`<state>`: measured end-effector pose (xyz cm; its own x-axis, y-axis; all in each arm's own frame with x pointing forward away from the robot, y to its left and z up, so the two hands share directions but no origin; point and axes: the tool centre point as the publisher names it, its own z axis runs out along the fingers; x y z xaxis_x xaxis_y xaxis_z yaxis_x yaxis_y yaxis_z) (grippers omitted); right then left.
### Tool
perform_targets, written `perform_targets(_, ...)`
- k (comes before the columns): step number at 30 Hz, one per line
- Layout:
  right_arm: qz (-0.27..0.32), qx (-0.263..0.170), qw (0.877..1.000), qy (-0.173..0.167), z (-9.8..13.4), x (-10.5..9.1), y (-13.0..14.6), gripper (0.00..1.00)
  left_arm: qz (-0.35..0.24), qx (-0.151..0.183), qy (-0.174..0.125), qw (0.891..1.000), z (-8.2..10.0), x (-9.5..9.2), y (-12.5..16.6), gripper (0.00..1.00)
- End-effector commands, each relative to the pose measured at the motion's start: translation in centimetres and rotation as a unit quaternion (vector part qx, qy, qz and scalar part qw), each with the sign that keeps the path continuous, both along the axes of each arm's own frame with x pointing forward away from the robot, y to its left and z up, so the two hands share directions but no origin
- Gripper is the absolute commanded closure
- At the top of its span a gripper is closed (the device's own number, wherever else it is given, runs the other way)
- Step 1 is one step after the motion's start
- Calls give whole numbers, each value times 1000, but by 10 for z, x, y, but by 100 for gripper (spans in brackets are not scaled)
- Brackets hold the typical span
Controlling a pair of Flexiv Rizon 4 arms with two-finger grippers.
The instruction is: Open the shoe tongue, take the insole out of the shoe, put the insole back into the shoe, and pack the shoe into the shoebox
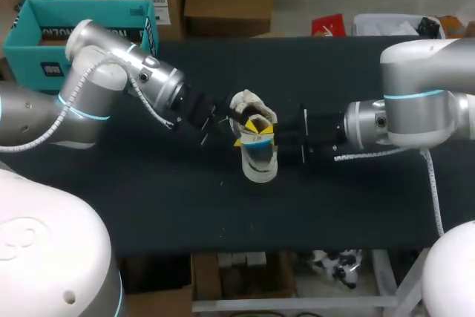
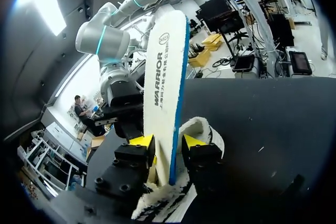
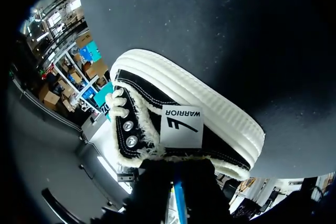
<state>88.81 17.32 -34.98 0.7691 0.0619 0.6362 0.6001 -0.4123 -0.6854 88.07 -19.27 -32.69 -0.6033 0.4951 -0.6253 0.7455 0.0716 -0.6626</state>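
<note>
Head overhead; wrists close on shoe (image 1: 260,168)

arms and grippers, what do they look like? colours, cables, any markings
Both arms are rounded silver-grey links, each with a thin cyan ring. A white coiled cable runs along the left arm; a plain white cable hangs below the right arm. The left gripper and right gripper are black and boxy; the left one's fingertips are bright yellow.
</note>
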Motion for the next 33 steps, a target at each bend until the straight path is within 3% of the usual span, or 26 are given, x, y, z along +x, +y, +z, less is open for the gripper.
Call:
perform_targets(1,-2,-1,1000,2,-1,-1,-3,100,13,-17,-17,1000,11,-18,12,51)
perform_targets(7,-6,-1,1000,3,-3,-2,-5,100,12,-25,-32,999,21,-26,13,71)
perform_targets(9,-5,0,1000,3,-3,-1,-5,100,12,-22,-35,999,22,-27,9,88)
perform_targets(12,-3,0,1000,4,-4,-1,-5,100,13,-19,-33,999,19,-25,4,89)
perform_targets(14,-2,1,1000,5,-4,-1,-4,100,15,-17,-32,999,18,-24,2,100)
perform_targets(18,-2,1,1000,5,-1,-4,-2,100,18,-16,-30,999,16,-22,2,100)
perform_targets(20,-3,-1,1000,5,3,-9,-2,58,18,-16,-29,999,16,-22,4,100)
perform_targets(23,-10,-12,1000,5,9,-19,-4,35,21,-15,-29,999,16,-23,6,100)
perform_targets(25,-12,-17,1000,7,13,-24,-4,28,23,-14,-30,999,16,-24,7,100)
perform_targets(27,-14,-23,1000,7,17,-29,-4,31,25,-13,-30,999,16,-24,9,100)
perform_targets(29,-15,-24,1000,3,20,-33,-4,53,27,-13,-29,999,15,-24,9,100)
perform_targets(33,-13,-28,1000,1,21,-35,-3,84,30,-11,-28,999,14,-26,9,100)
